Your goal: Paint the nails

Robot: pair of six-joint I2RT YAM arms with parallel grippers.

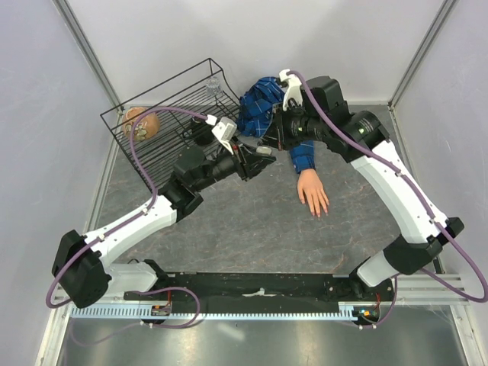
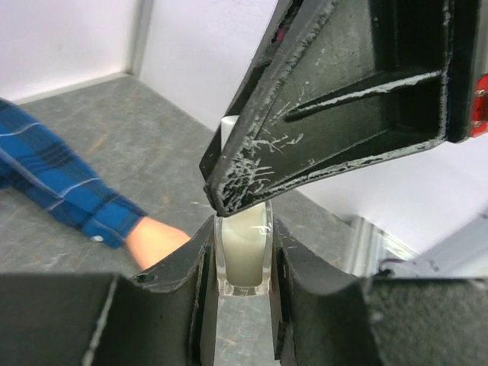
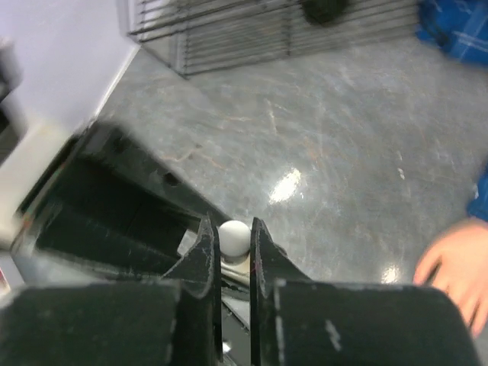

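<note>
Both arms on one bottle [image 2: 244, 263]
The left gripper [image 2: 242, 229] grasps it; the right gripper [image 3: 231, 230] pinches its white cap [image 3: 234, 237].

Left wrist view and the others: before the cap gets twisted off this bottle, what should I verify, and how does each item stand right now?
1. Bottle clamped between the fingers of the left gripper: ok.
2. Right gripper closed on the white cap: ok.
3. Cap seated on the bottle: cannot tell; the right gripper hides the joint.
4. Mannequin hand lying on the table, fingers uncovered: ok.
5. Nails bare of paint: cannot tell, too small to judge.
</note>
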